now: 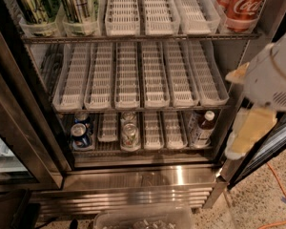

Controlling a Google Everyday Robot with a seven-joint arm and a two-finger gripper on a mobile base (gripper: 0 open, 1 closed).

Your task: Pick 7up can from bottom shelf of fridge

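Amounts so far only to facing the open fridge (148, 176), with the 7up can (129, 133) upright and untouched at six o'clock on the bottom shelf (148, 151). The gripper (251, 128), at three o'clock and well apart from it, is spread. Leaves reach, grasp and lift-out to do.

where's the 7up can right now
The 7up can sits on the bottom shelf, centre lane, between blue can and brown bottle; gripper hangs outside, far right.
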